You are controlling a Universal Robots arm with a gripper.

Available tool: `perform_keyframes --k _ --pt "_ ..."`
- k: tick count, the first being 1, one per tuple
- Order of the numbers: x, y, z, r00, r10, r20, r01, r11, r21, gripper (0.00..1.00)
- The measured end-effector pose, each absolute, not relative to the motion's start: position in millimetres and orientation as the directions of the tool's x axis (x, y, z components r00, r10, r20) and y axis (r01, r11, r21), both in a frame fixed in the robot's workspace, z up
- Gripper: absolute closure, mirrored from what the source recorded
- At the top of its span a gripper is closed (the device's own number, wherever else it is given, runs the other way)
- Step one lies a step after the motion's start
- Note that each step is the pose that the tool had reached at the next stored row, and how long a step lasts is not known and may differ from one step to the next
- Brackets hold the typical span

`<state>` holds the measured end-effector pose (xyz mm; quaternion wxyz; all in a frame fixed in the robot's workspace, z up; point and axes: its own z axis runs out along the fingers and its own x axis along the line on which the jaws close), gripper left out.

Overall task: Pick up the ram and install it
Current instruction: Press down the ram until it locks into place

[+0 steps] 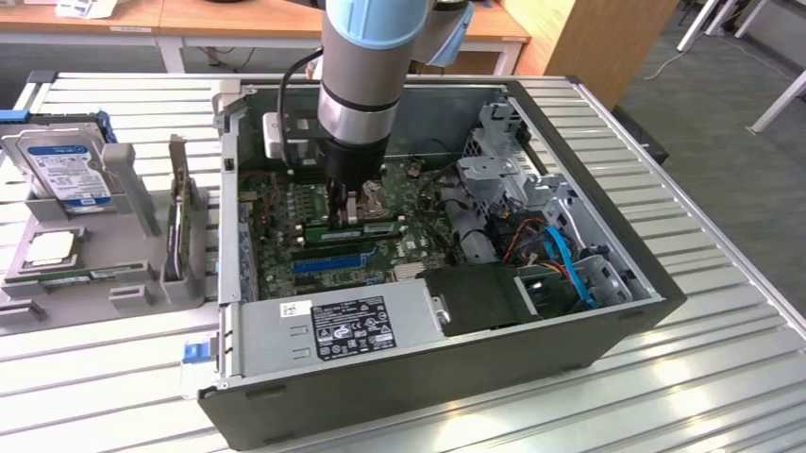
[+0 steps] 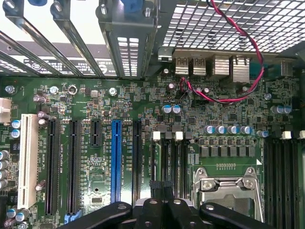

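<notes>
One shut pincer [image 1: 354, 209] presses the ram [image 1: 359, 226] between case [image 1: 377, 377] walls.

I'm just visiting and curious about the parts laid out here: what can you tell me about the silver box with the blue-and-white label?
It is a hard drive: a boxy, flat metal-looking unit, silver at the edges, with a blue-and-white printed label covering its broad face. It stands on edge, leaning slightly, slotted into a grey holder on the ribbed metal table, at the exterior view's left, outside the open computer case. Only the holder touches it.
</notes>
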<state>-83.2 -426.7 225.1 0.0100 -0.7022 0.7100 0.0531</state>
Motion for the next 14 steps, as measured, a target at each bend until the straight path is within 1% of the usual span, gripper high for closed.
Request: perform_keyframes --k 14 --pt "-83.2 -426.7 223.8 -0.014 -0.996 -0.089 -0.998 0.008 0.061 0.9"
